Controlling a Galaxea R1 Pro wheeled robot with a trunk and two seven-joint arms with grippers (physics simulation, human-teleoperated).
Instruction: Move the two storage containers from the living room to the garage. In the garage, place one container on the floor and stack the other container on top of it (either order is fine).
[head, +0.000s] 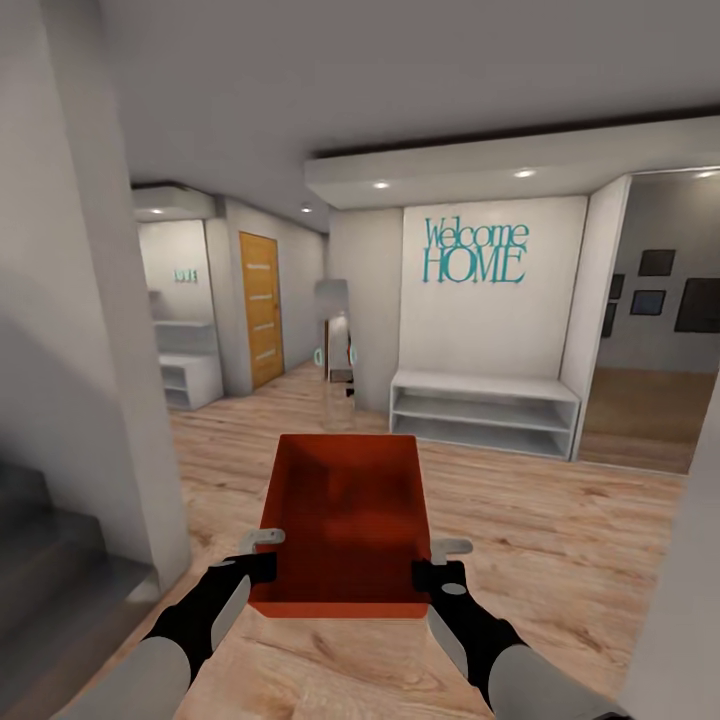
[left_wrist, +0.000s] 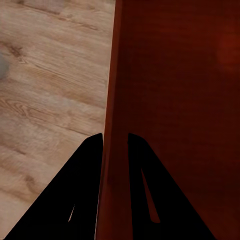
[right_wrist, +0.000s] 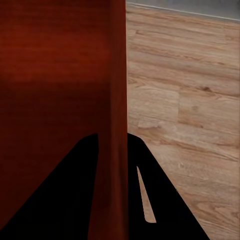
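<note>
Head view: my left fingers (head: 262, 553) and right fingers (head: 440, 562) each clamp a side wall of the storage container (head: 345, 520), carried above the wood floor (head: 560, 530). Wall lettering (head: 476, 251) reads "Welcome HOME".

Left wrist view: fingers (left_wrist: 90, 165) narrow, straddling the container wall.

Right wrist view: same grip.

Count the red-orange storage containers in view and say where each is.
1. One storage container is held over the wood floor, the left pincer and right pincer each clamping a side wall. The second may be elsewhere.
</note>
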